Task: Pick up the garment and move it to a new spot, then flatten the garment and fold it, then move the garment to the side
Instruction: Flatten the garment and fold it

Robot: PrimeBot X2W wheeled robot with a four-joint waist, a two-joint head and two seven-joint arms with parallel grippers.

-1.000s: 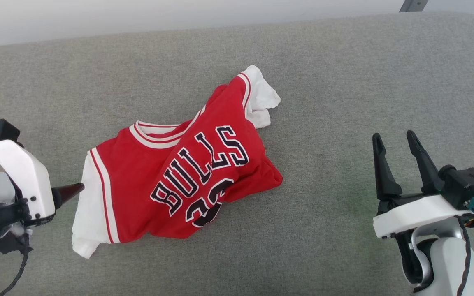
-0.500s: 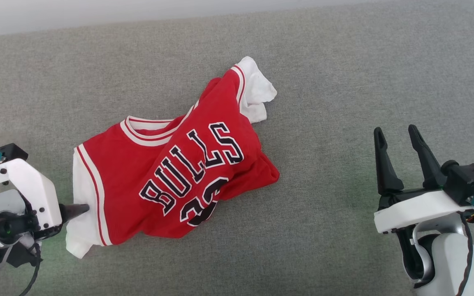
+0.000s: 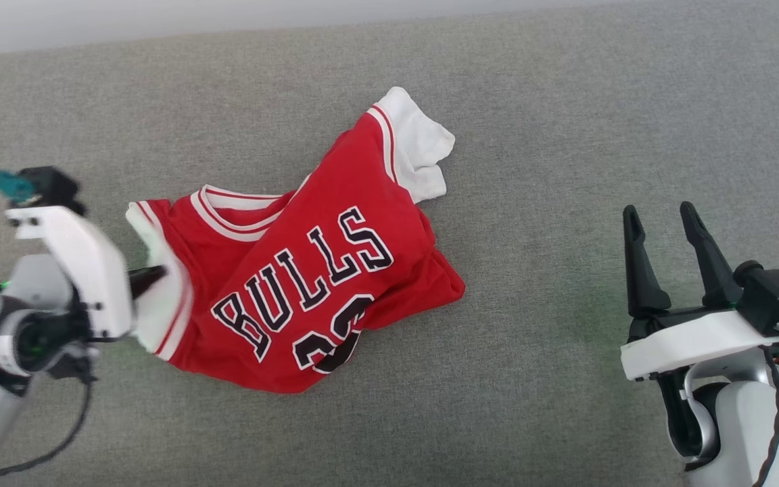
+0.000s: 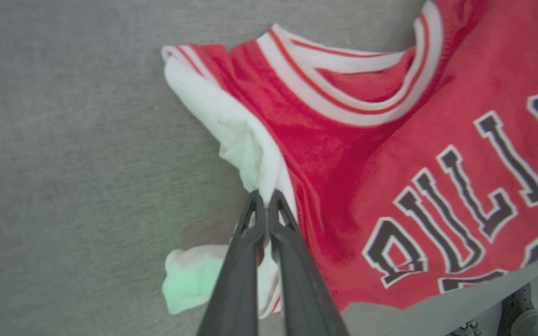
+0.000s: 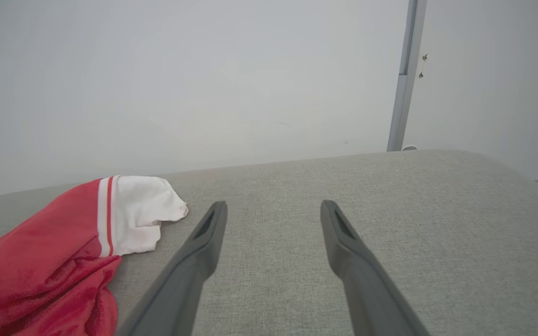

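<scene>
Where its jaws pinch shut on the white sleeve, the left gripper (image 3: 153, 276) grips the 9 o'clock side of the red short-sleeved "BULLS" basketball jersey (image 3: 308, 270). The jersey lies crumpled, lettering up, on the middle of the grey fabric cushion (image 3: 531, 101). Well apart at 3 o'clock, the right gripper (image 3: 660, 213) hovers with its jaws wide and empty.

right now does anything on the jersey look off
The garment lies crumpled and askew on the grey fabric surface, white sleeves at two edges, number partly folded under. The left gripper pinches one white edge. No damage shows.
</scene>
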